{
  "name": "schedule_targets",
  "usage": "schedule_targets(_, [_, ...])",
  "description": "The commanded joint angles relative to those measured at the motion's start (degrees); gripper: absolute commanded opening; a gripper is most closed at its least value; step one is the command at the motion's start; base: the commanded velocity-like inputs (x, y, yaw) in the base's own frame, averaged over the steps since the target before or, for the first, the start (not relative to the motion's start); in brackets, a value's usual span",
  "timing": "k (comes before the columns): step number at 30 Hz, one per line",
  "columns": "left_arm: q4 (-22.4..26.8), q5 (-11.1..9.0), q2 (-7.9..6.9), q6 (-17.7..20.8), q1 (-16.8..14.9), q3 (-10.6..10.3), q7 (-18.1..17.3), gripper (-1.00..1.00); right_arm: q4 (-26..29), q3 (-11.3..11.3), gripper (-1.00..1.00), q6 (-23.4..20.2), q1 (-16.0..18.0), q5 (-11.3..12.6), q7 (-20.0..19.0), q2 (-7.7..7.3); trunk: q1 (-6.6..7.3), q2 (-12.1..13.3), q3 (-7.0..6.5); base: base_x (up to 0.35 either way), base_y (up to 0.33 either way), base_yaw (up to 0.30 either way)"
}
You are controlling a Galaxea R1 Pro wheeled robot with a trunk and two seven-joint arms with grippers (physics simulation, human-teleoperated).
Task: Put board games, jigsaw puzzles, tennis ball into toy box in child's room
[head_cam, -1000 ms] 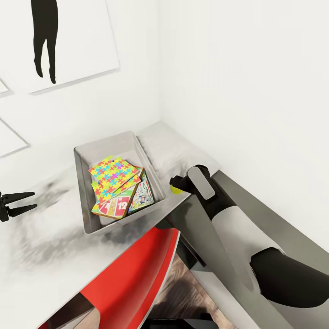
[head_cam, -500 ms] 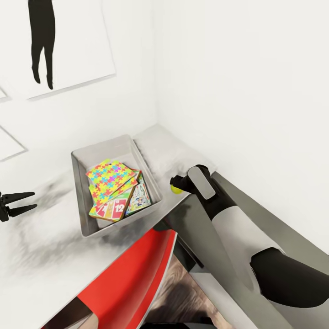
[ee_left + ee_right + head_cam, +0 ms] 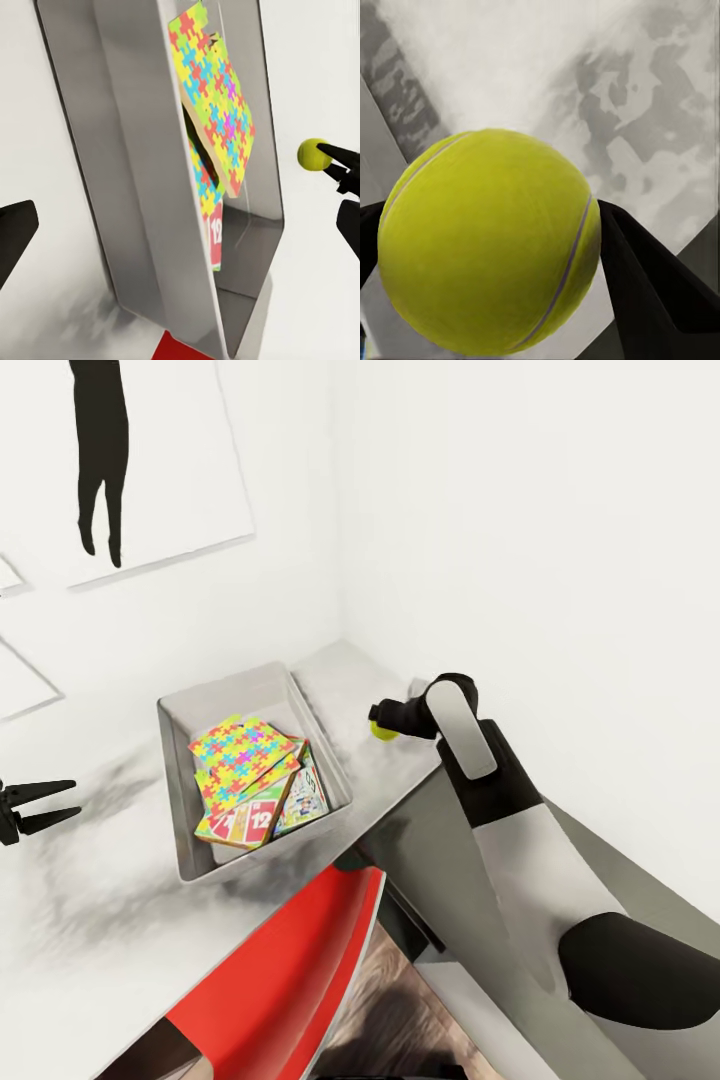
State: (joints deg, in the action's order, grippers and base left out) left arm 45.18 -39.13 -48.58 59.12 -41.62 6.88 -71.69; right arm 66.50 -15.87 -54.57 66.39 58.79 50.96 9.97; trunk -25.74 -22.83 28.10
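While ball was held: right claw (image 3: 381, 721) clenched on ball (image 3: 382, 731), above table (image 3: 90, 880)
Left claw (image 3: 55, 804): released, empty
Writing: "12" on game (image 3: 250, 819) in box (image 3: 178, 785)
Right wrist: ball seam (image 3: 562, 279)

On the bench (image 3: 90, 900), the toy box (image 3: 185, 712) holds jigsaw puzzles (image 3: 243, 752) atop board games (image 3: 262, 815); my right pincer (image 3: 381, 722) holds the tennis ball (image 3: 382, 731) beside its right wall.

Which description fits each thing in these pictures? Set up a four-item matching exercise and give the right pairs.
Things:
1. tennis ball
2. jigsaw puzzle
3. left tool
4. toy box

Descriptions:
a. open, holding nothing, above the table
b. grey, standing on the table
c. held in the right tool
d. lying on top of the pile in the box

Pairs: 1-c, 2-d, 3-a, 4-b
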Motion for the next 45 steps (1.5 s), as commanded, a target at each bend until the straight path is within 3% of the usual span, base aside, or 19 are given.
schedule_targets(1, [-0.02, -0.07, -0.02, 0.38, -0.04, -0.02, -0.11, 1.0, 0.26, -0.04, -1.0, -0.1, 0.06, 0.67, 0.85, 0.02, -0.04, -0.09, 0.0, 0.0, 0.0, 0.0])
schedule_targets(8, [-0.02, -0.1, -0.02, 0.38, -0.04, 0.04, -0.16, 1.0, 2.88, -0.07, -1.0, -0.26, -0.08, 0.77, 1.14, -0.03, -0.04, -0.09, -0.63, 0.0, 0.0, 0.0])
schedule_targets(23, [0.0, -0.08, -0.02, 0.38, -0.04, 0.16, -0.2, 1.0, 3.19, -0.19, -1.0, -0.24, -0.29, 0.72, 1.09, -0.03, -0.04, -0.09, -1.98, 0.0, 0.0, 0.0])
schedule_targets(45, [-0.02, -0.1, -0.02, 0.39, -0.04, 0.24, -0.2, 1.0, 5.13, -0.09, -1.0, -0.01, -0.48, 0.62, 1.08, -0.03, -0.04, -0.09, -3.01, 0.0, 0.0, 0.0])
